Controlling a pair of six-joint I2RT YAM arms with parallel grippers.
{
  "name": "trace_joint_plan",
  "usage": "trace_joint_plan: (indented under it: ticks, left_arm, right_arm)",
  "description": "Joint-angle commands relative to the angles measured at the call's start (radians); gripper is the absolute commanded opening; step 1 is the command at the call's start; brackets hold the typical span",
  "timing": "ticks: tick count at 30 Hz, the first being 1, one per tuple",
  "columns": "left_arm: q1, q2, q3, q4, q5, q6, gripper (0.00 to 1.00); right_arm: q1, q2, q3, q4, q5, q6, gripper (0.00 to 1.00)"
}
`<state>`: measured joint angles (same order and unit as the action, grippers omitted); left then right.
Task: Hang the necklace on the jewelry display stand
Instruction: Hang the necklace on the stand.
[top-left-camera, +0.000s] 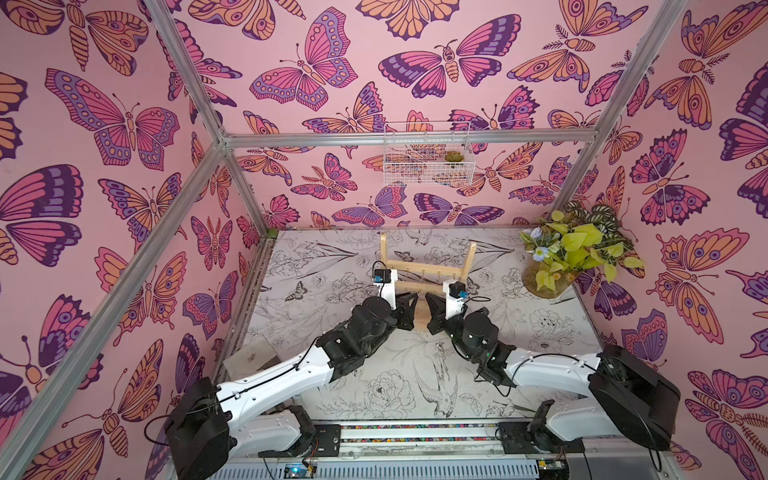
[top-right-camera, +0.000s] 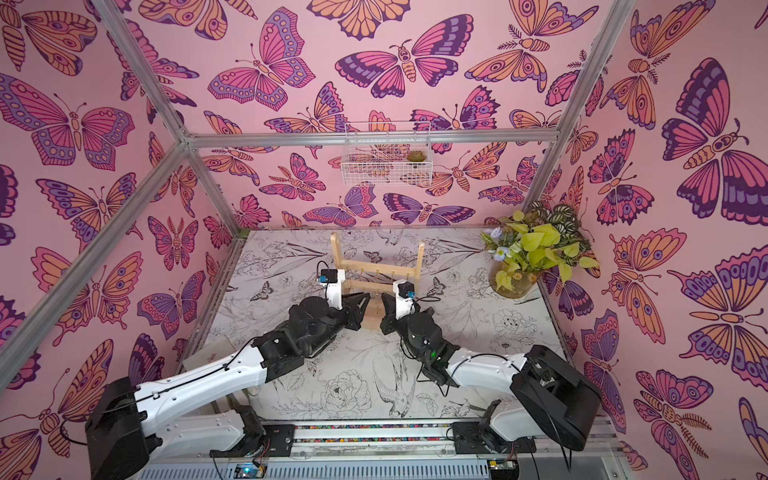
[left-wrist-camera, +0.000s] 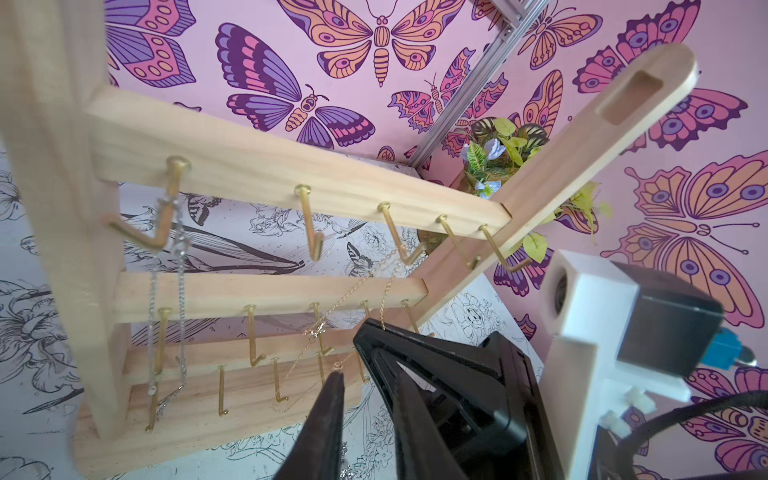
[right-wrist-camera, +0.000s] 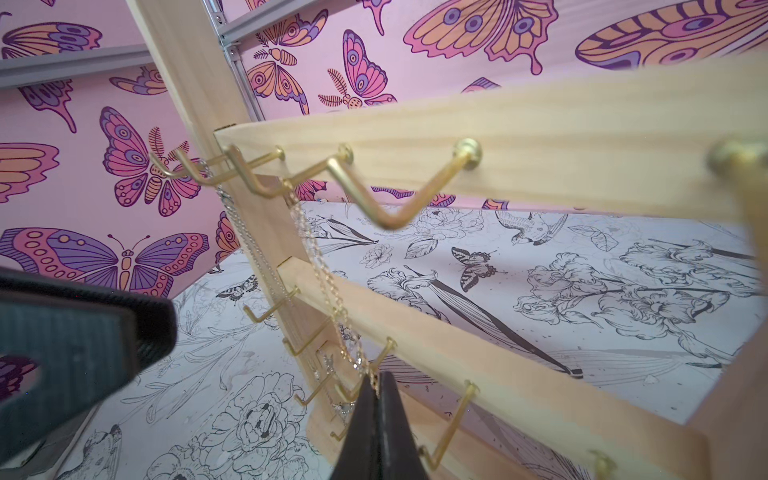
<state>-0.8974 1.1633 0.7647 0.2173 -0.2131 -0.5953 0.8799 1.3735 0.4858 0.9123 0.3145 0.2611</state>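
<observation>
Right gripper: pinched shut on fine gold chain necklace.
Left gripper: part open.
Pale wooden ladder-like stand: chain over top-bar hook.
Risk: tugging while clamped, dragging it off.

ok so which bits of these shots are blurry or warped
right wrist view: nearest hook is smeared out of focus, tablecloth print behind is crisp; left wrist view: near upright of the stand is soft, the necklace readable; in both top views wide-angle splays the frame bars, necklace too fine to see
</observation>
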Motion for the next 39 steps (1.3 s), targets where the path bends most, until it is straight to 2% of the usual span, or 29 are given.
trace_joint_plan:
  ticks: [1,11,21,39]
  left_arm:
    - [-0.005,-0.025,0.027,-0.047,0.001,0.036,0.24]
    - [-0.005,-0.051,0.048,-0.084,-0.027,0.071,0.24]
    - [-0.003,0.004,0.188,-0.236,0.016,0.228,0.31]
    - [0.022,-0.020,0.197,-0.270,0.003,0.228,0.31]
  right_arm:
    - [0.011,-0.033,0.045,-0.023,-0.011,-0.022,0.03]
    - [0.015,-0.084,0.076,-0.074,-0.017,-0.052,0.04]
    - [0.014,-0.076,0.126,-0.113,0.012,-0.079,0.05]
    - [0.014,-0.062,0.142,-0.096,0.020,-0.080,0.09]
